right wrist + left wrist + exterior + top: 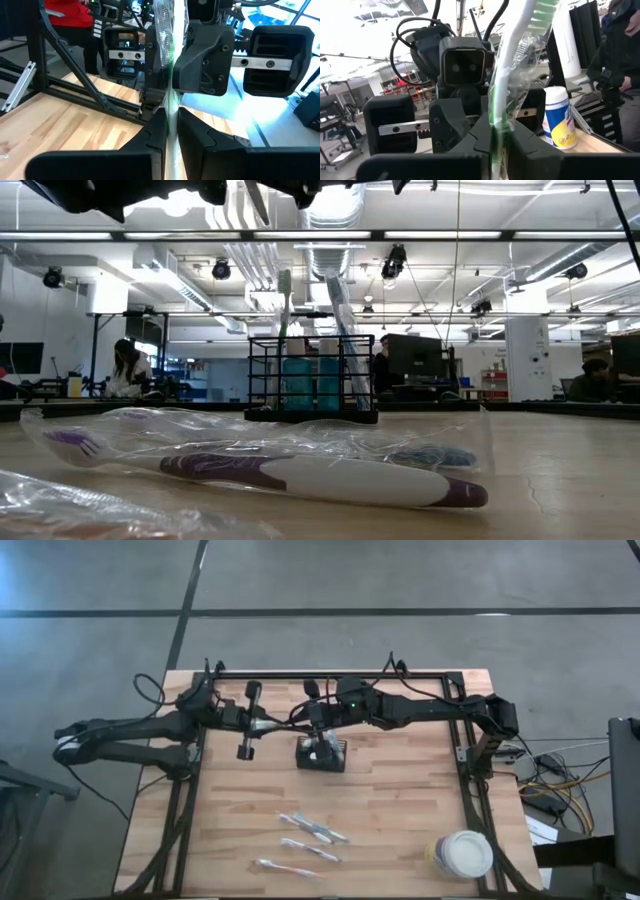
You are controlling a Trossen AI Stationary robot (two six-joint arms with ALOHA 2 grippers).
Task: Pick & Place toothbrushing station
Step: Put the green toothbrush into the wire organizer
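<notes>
The toothbrushing station [322,754] sits on the counter's middle, toward the far edge, already holding upright brushes. Above it I have both tools meeting: the left tool [496,145] and the right tool [171,131] are each pinching the same green-and-white wrapped toothbrush [512,75], a handover in mid-air. My worry is the double grip. If I pull either arm away while both are pressed together on the handle, the brush may twist, the crinkly wrapper may slip between the pads, or it may drop beside the caddy. The caddy is narrow and light-looking, so a tilted brush could catch its rim and tip it. Four more wrapped toothbrushes [312,828] lie toward the near edge, and a white tub [464,854] stands in the near right corner, well clear.
</notes>
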